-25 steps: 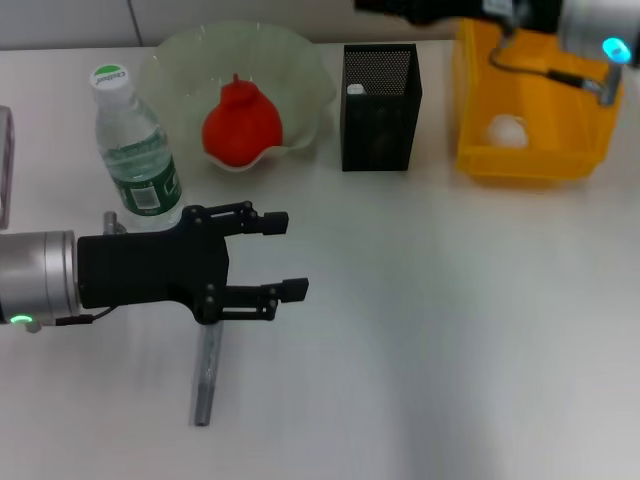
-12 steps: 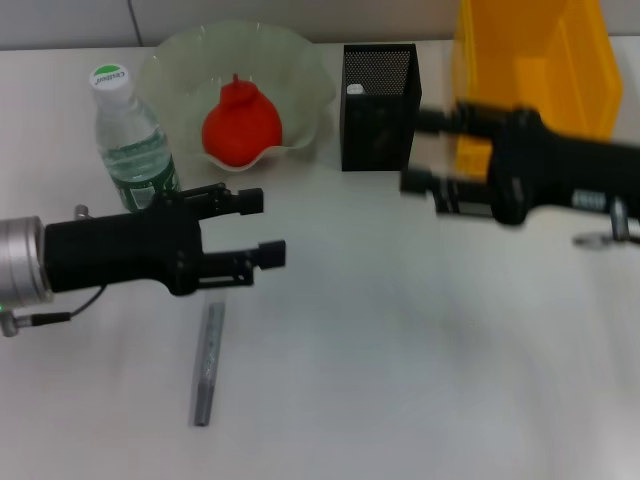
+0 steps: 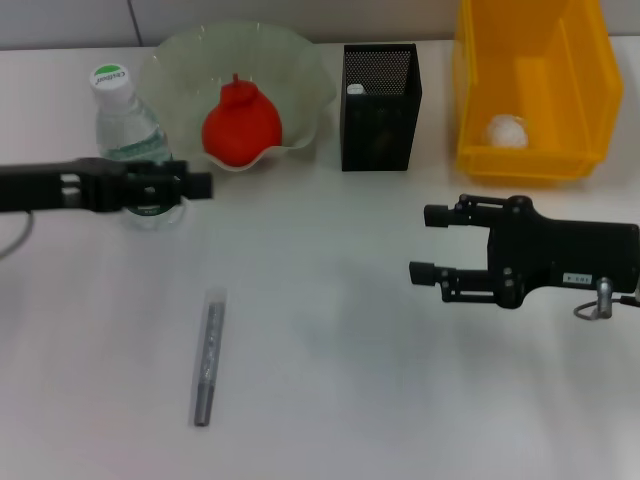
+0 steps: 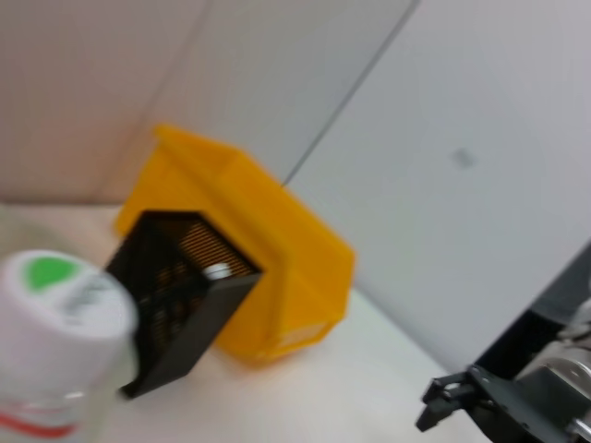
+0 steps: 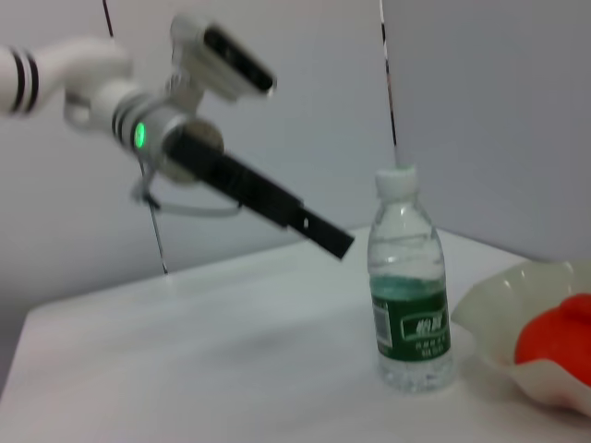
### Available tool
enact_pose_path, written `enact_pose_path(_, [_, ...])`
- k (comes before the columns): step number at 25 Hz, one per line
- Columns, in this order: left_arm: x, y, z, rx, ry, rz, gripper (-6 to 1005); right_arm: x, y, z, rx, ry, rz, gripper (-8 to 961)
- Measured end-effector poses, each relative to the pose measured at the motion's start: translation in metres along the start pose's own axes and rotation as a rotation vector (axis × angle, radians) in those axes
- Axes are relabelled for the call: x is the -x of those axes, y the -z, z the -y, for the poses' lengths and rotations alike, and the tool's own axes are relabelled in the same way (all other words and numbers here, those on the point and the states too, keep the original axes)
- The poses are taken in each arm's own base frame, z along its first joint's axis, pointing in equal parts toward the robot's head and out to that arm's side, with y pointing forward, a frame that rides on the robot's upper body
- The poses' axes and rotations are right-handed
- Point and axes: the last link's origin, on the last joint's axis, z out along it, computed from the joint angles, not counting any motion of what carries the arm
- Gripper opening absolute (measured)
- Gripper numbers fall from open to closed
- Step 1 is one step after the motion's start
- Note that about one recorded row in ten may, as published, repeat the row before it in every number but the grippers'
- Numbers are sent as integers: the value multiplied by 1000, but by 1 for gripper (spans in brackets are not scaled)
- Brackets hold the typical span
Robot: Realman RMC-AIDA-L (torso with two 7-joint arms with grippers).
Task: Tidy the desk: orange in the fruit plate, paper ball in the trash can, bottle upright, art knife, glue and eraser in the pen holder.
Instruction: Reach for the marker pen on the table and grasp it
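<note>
The bottle (image 3: 128, 140) stands upright at the back left; it also shows in the right wrist view (image 5: 408, 286), and its cap shows in the left wrist view (image 4: 55, 295). My left gripper (image 3: 192, 185) reaches across in front of the bottle, seen edge-on. The orange (image 3: 240, 122) lies in the glass fruit plate (image 3: 300, 70). The grey art knife (image 3: 208, 357) lies flat on the table at the front left. The paper ball (image 3: 505, 130) lies in the yellow trash can (image 3: 530, 40). A small white thing shows inside the black mesh pen holder (image 3: 380, 100). My right gripper (image 3: 430, 243) is open and empty at the right.
The white table (image 3: 330, 380) stretches between the knife and my right arm. The pen holder stands between the plate and the trash can. In the right wrist view my left gripper (image 5: 337, 242) ends just beside the bottle.
My left arm drew back from above the knife and turned, now level with the bottle. My right arm came from over the trash can down to the table's right side.
</note>
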Motion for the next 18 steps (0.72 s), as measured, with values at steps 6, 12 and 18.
enact_pose_path(6, [-23, 15, -3, -153, 112, 140, 734, -3, -3, 3, -4, 30, -39, 729])
enact_pose_path(12, [-37, 2, -23, -222, 243, 322, 731, -2, -1, 6, -21, 48, -31, 730])
enact_pose_path(18, [-41, -28, -33, -246, 279, 451, 729, -2, 2, 7, -31, 54, -31, 730])
